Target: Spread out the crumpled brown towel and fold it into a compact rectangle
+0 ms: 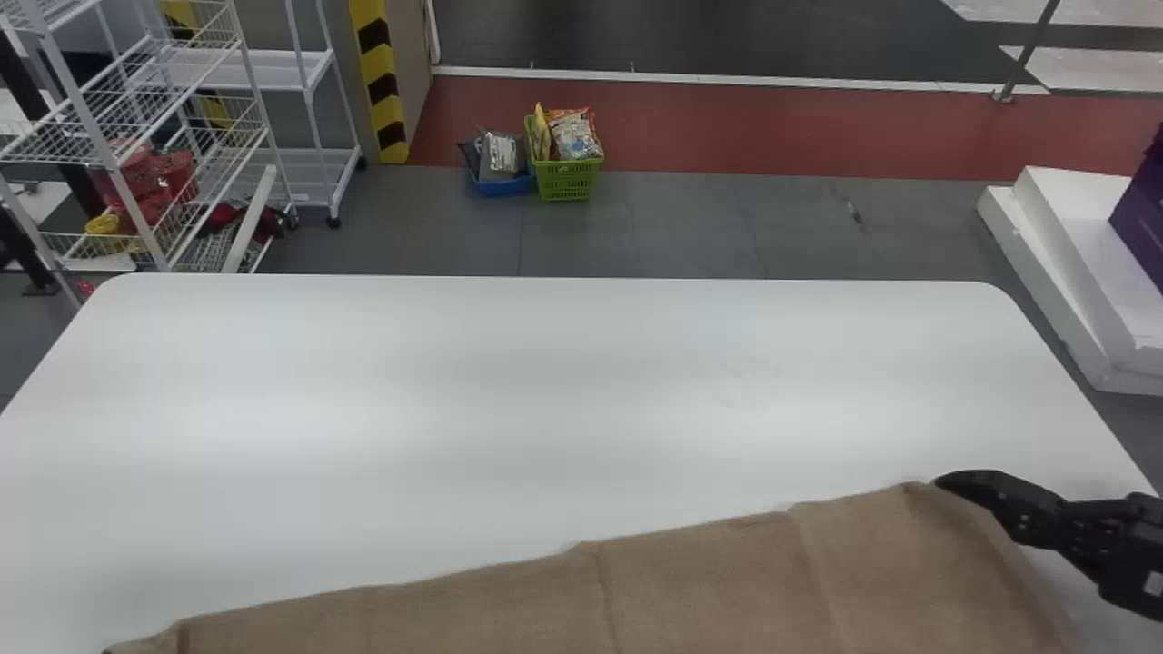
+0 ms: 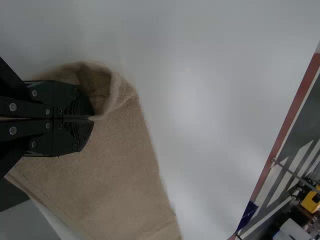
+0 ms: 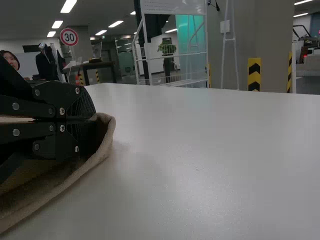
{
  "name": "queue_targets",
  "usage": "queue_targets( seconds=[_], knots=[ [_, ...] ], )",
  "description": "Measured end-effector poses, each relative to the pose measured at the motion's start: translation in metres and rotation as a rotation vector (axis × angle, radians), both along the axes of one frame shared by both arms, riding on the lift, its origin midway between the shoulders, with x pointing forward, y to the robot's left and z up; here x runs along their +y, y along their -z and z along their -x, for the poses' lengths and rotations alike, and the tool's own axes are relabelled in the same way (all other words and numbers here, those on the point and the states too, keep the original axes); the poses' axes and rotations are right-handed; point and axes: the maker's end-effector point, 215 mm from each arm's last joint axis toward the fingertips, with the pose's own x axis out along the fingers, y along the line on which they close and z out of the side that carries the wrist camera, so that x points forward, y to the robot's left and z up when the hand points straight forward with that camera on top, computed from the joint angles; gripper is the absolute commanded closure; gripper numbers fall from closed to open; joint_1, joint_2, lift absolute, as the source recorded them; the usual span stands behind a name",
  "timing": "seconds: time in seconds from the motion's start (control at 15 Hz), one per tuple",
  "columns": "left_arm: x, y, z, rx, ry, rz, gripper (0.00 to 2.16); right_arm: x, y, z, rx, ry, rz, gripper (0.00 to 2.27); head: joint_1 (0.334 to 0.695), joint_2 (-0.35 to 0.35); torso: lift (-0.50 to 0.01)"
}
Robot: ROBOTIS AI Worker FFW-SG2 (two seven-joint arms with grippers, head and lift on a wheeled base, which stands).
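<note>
Evidently, the right gripper (image 1: 947,481) has its jaws pinching a corner of the brown towel (image 1: 709,581), whose far edge slants leftward and nearer the robot from them. The left gripper (image 2: 93,118) has its jaws closed on towel beside a curled edge. White surface (image 1: 545,381) stretches broadly ahead of the right jaws.

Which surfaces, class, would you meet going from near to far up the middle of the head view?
Brown cloth towel → white table with rounded corners → grey tiled floor → dull red floor band → thin white border strip → dark floor.
</note>
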Motion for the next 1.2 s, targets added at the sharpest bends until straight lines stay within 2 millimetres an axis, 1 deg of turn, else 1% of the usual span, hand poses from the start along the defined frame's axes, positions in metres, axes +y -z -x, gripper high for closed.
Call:
queue_targets(
  seconds=[0.2, 0.53, 0.67, 0.8, 0.87, 0.93, 1.0, 1.07, 1.13, 1.2],
  knots=[
    [-0.002, 0.001, 0.0, 0.002, 0.004, 0.001, 1.44, -0.003, 0.004, -0.005, 0.024, 0.004, 0.038, 1.12, 0.695, -0.051, -0.127],
    [-0.004, 0.003, 0.001, 0.007, 0.011, 0.002, 1.44, 0.01, 0.013, -0.007, 0.073, 0.01, 0.015, 1.11, 0.695, -0.037, -0.127],
    [-0.003, 0.005, 0.001, 0.01, 0.012, 0.001, 1.44, 0.015, 0.012, -0.011, 0.087, 0.017, -0.004, 1.1, 0.695, -0.026, -0.127],
    [-0.002, 0.005, 0.001, 0.008, 0.014, -0.001, 1.44, 0.016, 0.007, -0.016, 0.086, 0.035, -0.035, 1.1, 0.695, -0.022, -0.127],
    [-0.002, 0.005, 0.001, 0.006, 0.015, -0.002, 1.44, 0.015, 0.005, -0.018, 0.081, 0.046, -0.05, 1.08, 0.695, -0.022, -0.127],
    [-0.002, 0.006, 0.001, 0.004, 0.017, -0.003, 1.44, 0.014, 0.003, -0.019, 0.078, 0.055, -0.06, 0.94, 0.695, -0.024, -0.127],
    [-0.003, 0.007, 0.0, 0.003, 0.019, -0.003, 1.44, 0.015, 0.003, -0.019, 0.079, 0.056, -0.064, 0.89, 0.695, -0.025, -0.127],
    [-0.004, 0.008, 0.0, 0.004, 0.021, -0.004, 1.36, 0.016, 0.006, -0.018, 0.086, 0.053, -0.06, 0.88, 0.695, -0.025, -0.127],
    [-0.005, 0.009, 0.0, 0.005, 0.021, -0.006, 0.8, 0.018, 0.009, -0.016, 0.095, 0.046, -0.052, 0.54, 0.695, -0.024, -0.127],
    [-0.005, 0.01, -0.001, 0.005, 0.019, -0.011, 0.02, 0.02, 0.014, -0.013, 0.105, 0.036, -0.041, 0.2, 0.695, -0.023, -0.127]
  ],
)
